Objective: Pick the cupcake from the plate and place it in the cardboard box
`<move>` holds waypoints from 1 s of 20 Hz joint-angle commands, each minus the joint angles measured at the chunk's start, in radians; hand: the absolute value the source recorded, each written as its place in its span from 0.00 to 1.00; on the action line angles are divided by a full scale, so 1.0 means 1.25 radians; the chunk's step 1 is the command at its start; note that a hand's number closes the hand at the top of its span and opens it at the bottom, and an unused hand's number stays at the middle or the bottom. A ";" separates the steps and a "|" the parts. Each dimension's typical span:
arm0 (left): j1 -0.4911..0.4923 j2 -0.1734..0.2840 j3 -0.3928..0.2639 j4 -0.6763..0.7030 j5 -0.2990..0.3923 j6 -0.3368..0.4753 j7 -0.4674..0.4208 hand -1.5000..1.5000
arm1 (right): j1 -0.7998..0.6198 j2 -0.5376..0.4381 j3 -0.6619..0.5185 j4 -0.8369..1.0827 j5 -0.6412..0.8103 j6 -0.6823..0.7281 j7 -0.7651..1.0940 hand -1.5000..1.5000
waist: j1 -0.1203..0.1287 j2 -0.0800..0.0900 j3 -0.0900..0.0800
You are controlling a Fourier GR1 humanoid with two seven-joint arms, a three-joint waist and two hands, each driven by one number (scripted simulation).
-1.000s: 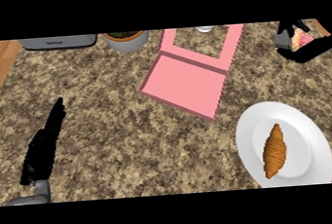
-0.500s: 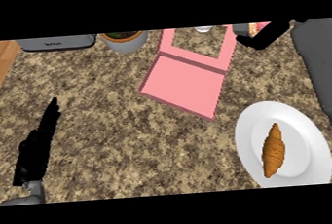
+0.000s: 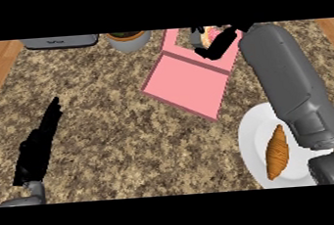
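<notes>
A: Granite-patterned counter (image 3: 128, 127), wood at both sides. Item one?

B: Right hand (image 3: 219, 41), far end of counter, fingers curled round the cupcake (image 3: 207, 37), held over the pink cardboard box (image 3: 189, 78).

A: Cupcake's condition?

B: Mostly hidden; a pale and reddish patch shows between the fingers.

A: Risk?

B: Hand sits near the box's far rim; released there, the cupcake may tip or land outside.

A: Other entries?

B: Left hand (image 3: 38, 145), fingers straight, resting at lower left. White plate (image 3: 253, 142) bearing a croissant (image 3: 276, 152).

Bright even light, faint soft shadows, no glare
</notes>
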 commanded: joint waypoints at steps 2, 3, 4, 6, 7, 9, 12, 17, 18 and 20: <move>-0.004 -0.020 -0.012 0.028 -0.020 0.012 -0.014 0.50 | -0.037 0.029 0.030 0.082 0.039 -0.033 0.030 1.00 | 0.006 0.003 0.000; -0.015 0.009 0.007 0.000 -0.005 -0.006 -0.007 0.50 | 0.011 0.075 0.042 0.102 0.057 -0.105 0.025 1.00 | 0.011 0.005 0.000; 0.009 -0.025 -0.035 -0.032 -0.026 0.008 0.025 0.50 | -0.023 0.078 0.046 0.130 0.066 -0.100 0.042 1.00 | 0.016 0.005 0.000; -0.025 -0.016 -0.013 0.037 -0.026 0.011 -0.028 0.50 | -0.034 0.085 0.040 0.181 0.076 -0.140 0.045 1.00 | 0.016 0.009 0.000; -0.023 -0.008 0.000 0.017 -0.022 0.013 -0.010 0.50 | -0.024 0.100 0.021 0.190 0.058 -0.141 0.075 1.00 | 0.015 0.007 0.000; -0.030 0.010 0.014 0.001 0.016 -0.029 0.011 0.50 | -0.049 0.110 0.011 0.228 0.054 -0.139 0.096 0.00 | 0.019 0.008 0.000; -0.009 -0.020 -0.006 0.018 -0.012 0.000 -0.008 0.50 | -0.058 0.118 0.010 0.266 0.059 -0.170 0.077 0.00 | 0.018 0.008 0.000; -0.018 -0.017 -0.014 0.021 -0.027 0.001 -0.026 0.50 | -0.062 0.134 -0.071 0.279 -0.027 -0.195 0.041 0.00 | 0.021 0.011 0.000; -0.020 -0.022 -0.010 0.003 -0.013 -0.001 0.000 0.50 | -0.059 0.136 -0.088 0.281 -0.042 -0.227 0.037 0.00 | 0.028 0.012 0.001; -0.025 -0.046 -0.039 0.012 -0.043 0.021 0.001 0.50 | -0.057 0.110 -0.155 0.269 -0.105 -0.227 0.006 0.00 | 0.030 0.019 0.001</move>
